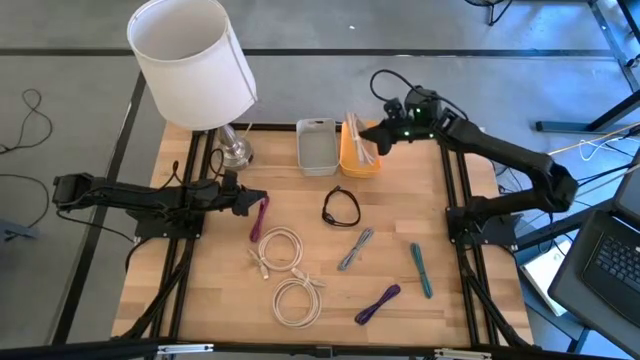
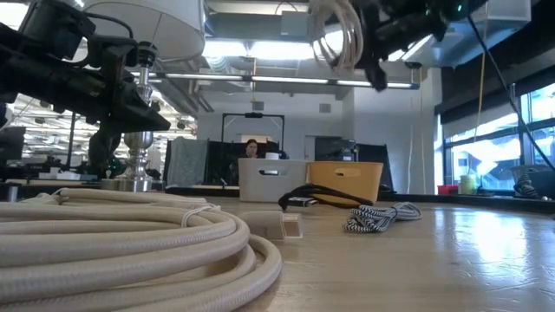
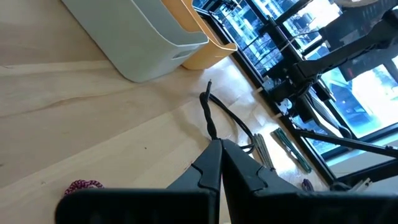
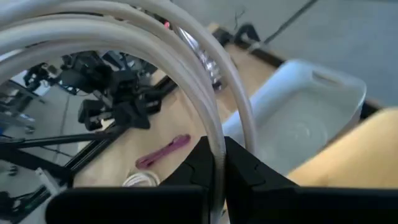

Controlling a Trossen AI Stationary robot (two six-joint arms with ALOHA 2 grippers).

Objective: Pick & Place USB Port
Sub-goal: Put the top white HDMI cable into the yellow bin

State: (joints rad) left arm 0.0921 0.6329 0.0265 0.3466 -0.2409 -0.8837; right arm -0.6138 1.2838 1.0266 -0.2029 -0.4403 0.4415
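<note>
The right gripper (image 1: 372,140) is clamped on a coiled white cable (image 1: 359,141), with the orange bin (image 1: 361,163) directly below it. The left gripper (image 1: 258,200) sits closed and empty just beside a magenta cable (image 1: 259,219).

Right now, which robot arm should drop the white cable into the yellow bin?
The right arm. Its gripper already holds the white cable, jaws shut on it, right above the yellow bin. The left gripper waits farther away, beside the lamp.
</note>
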